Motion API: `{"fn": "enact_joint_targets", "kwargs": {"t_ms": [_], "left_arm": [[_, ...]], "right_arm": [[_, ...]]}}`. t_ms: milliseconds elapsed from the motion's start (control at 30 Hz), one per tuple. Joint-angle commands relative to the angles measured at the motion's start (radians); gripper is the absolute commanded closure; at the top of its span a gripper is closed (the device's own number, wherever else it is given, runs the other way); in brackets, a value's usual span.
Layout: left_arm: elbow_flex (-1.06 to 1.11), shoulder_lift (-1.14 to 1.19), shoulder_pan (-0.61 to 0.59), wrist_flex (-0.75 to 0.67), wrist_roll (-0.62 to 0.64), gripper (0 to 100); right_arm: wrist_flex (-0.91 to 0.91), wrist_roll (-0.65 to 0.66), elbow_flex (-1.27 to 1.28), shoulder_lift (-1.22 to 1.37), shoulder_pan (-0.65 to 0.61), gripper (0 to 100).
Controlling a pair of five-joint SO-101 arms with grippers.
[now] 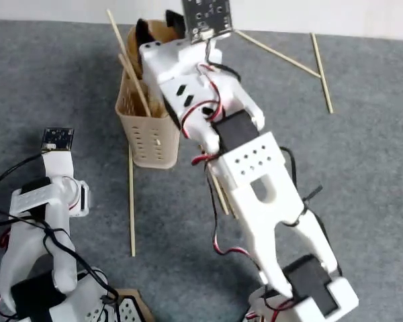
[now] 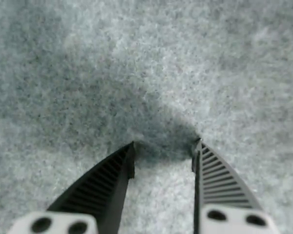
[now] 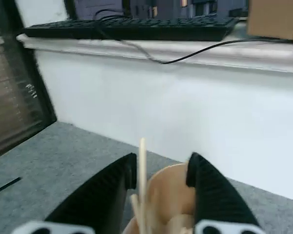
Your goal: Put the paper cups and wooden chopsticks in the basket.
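Brown paper cup (image 1: 158, 32) sat in the basket (image 1: 148, 137) near the desk's far edge, chopsticks (image 1: 136, 84) leaning inside beside it. Loose sticks (image 1: 131, 201) lay on the grey felt (image 1: 363, 168). The right gripper (image 3: 162, 158) hung over the cup, jaws apart. The left gripper (image 2: 165, 144), near the front-left corner, pointed at bare felt with jaws apart.

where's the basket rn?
High view: the basket stands upright left of centre near the far edge, under the right gripper, a loose chopstick lying at its base.

Two white plastic arms (image 1: 262, 201), black servo blocks (image 1: 236, 131), red and black cables (image 1: 217, 243), ribbed black fingers (image 2: 100, 187).
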Motion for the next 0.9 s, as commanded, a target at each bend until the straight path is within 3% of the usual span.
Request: {"fn": "enact_joint_targets", "kwargs": {"t_ms": [0,100,200,300,367,500,667,867], "left_arm": [[0.002,0.001,0.013,-0.020,0.011,78],[0.002,0.001,0.013,-0.020,0.011,78],[0.002,0.001,0.013,-0.020,0.011,78],[0.002,0.001,0.013,-0.020,0.011,78],[0.002,0.001,0.013,-0.020,0.011,78],[0.002,0.001,0.013,-0.020,0.011,78],[0.002,0.001,0.013,-0.020,0.011,78],[0.002,0.001,0.013,-0.020,0.009,78]], "right_arm": [[0.054,0.003,-0.007,-0.079,-0.019,80.3],[0.209,0.028,-0.024,-0.142,0.047,80.3],[0.487,0.100,-0.079,-0.206,0.163,80.3],[0.691,0.221,-0.062,-0.200,0.280,80.3],[0.728,0.321,0.024,-0.180,0.325,80.3],[0.639,0.465,0.286,-0.116,0.329,80.3],[0.323,0.477,0.591,-0.031,0.286,80.3],[0.185,0.476,0.696,0.102,0.252,80.3]]}}
